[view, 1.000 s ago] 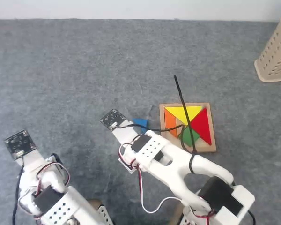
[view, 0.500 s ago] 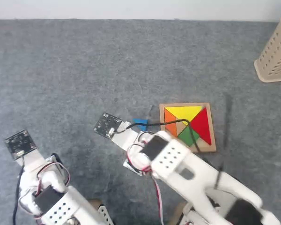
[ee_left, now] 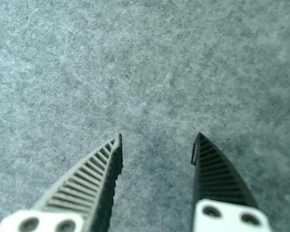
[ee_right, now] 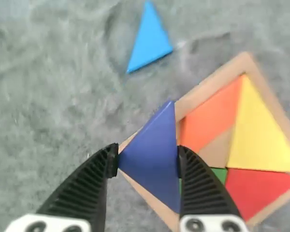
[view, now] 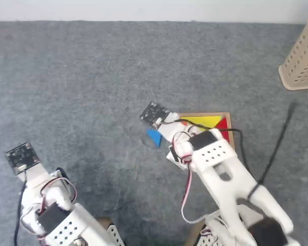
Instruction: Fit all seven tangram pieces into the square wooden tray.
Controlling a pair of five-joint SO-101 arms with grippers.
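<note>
Felt (view: 92,66) — navy triangle (ee_right: 155,162) in right claw (ee_right: 147,155)

The dark blue triangle (ee_right: 154,159) between my right end effector's (ee_right: 147,151) fingers (ee_right: 82,193) is showing a smooth, painted, faintly satin face. The fingers themselves are looking like matt black ribbed plastic on white plastic mounts. Under them the tray (ee_right: 210,88) is showing pale, matt bare wood. The light blue triangle (ee_right: 150,41) ahead is looking equally smooth. Beneath my left end effector (ee_left: 157,140), the desk (ee_left: 135,58) is wearing rough, fibrous grey felt.
</note>
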